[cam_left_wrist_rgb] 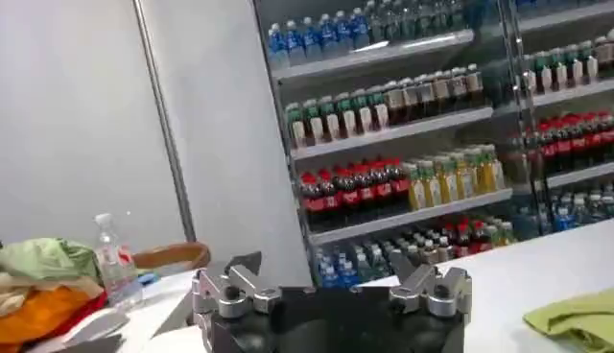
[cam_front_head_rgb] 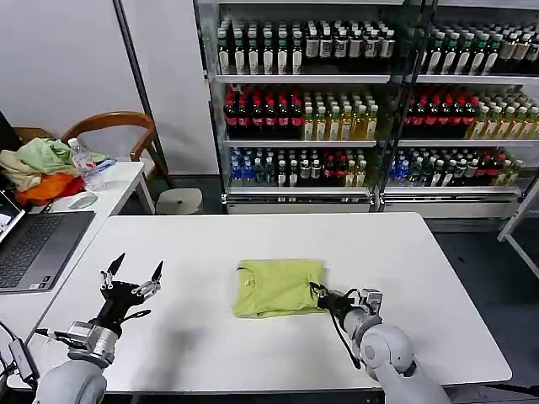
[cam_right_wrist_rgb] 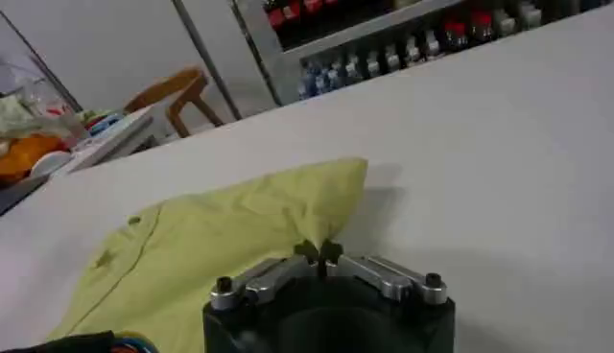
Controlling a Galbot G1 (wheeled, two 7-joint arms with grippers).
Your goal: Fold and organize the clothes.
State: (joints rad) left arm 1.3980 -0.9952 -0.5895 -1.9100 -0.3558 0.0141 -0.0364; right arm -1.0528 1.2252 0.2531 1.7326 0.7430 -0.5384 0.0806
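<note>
Your T-shirt (cam_front_head_rgb: 278, 287) sits folded mid-tabletop (cam_front_head_rgb: 421, 269), a bit toward the near edge. Right hand (cam_front_head_rgb: 321, 295) is pinched shut on its right edge, probably to tidy the fold. Left hand (cam_front_head_rgb: 132, 273) hovers spread open near the left edge, holding nothing.

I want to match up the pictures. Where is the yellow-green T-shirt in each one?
Head view: folded lime yellow-green cotton T-shirt on the white table's middle.
Left wrist view: its corner by the picture's edge.
Right wrist view: just beyond the right pincer, which pinches its edge.
Shared landmark: drinks shelves behind.
</note>
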